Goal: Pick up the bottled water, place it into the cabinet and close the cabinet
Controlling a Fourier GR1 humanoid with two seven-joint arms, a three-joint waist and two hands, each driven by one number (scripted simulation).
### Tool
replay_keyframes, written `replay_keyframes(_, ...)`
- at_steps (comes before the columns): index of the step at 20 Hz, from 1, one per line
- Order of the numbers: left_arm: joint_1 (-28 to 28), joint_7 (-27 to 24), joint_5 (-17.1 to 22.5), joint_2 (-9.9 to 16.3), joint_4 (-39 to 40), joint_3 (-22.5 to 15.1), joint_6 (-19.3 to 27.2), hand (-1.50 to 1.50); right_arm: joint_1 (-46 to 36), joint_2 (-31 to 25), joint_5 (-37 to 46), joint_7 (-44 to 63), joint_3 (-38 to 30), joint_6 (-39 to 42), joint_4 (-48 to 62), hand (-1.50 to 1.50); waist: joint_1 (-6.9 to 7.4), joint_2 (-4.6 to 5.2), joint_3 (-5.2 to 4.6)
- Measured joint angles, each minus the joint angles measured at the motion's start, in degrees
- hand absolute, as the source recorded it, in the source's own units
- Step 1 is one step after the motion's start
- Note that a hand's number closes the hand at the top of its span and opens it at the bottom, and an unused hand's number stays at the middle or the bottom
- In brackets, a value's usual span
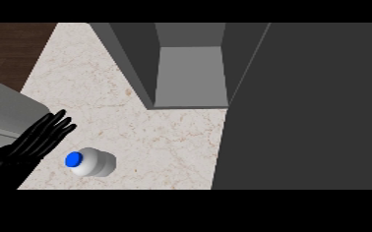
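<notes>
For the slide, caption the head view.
Left hand open beside the upright blue-capped water bottle on the marble counter, open cabinet ahead.

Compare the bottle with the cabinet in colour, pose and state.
The bottle is white with a blue cap; the cabinet is grey. The bottle is small and stands upright on the counter near the left hand; the cabinet is large. The bottle is capped; the cabinet stands open. Both rest on the counter.

A pale, beige-veined marble counter top [167, 132] fills the middle. Dark brown wooden floor [22, 49] shows past its upper left corner. Light falls evenly, casting only soft shadows.
</notes>
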Motion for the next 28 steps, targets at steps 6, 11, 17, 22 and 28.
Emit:
replay_keyframes(6,-2.1,-11.2,-13.3,-3.1,9.6,1.2,-3.6,-1.5,-2.2,0.1,0.2,1.7,0.5,-1.6,0.0,-1.5,0.12,-0.01,-0.03)
replay_keyframes(11,-4.4,-19.8,-22.4,-3.3,17.9,1.3,-3.1,-1.5,-3.2,-0.3,0.5,3.3,2.2,-2.7,0.0,-1.5,0.03,-0.03,-0.04)
replay_keyframes(17,-4.8,-29.0,-30.4,-1.5,26.1,0.9,0.4,-1.5,-3.5,-1.6,0.5,3.2,0.7,-2.9,-0.2,-1.5,0.04,-0.02,-0.04)
replay_keyframes(22,-7.1,-38.0,-36.5,0.4,36.2,-1.1,5.7,-1.5,-4.2,-1.7,0.5,3.1,1.2,-3.4,0.0,-1.5,-0.1,0.03,-0.06)
replay_keyframes(28,-10.7,-45.6,-40.2,2.7,47.8,-3.8,11.1,-1.5,-3.9,-2.5,0.6,3.0,2.3,-4.0,0.0,-1.5,-0.4,0.04,-0.07)
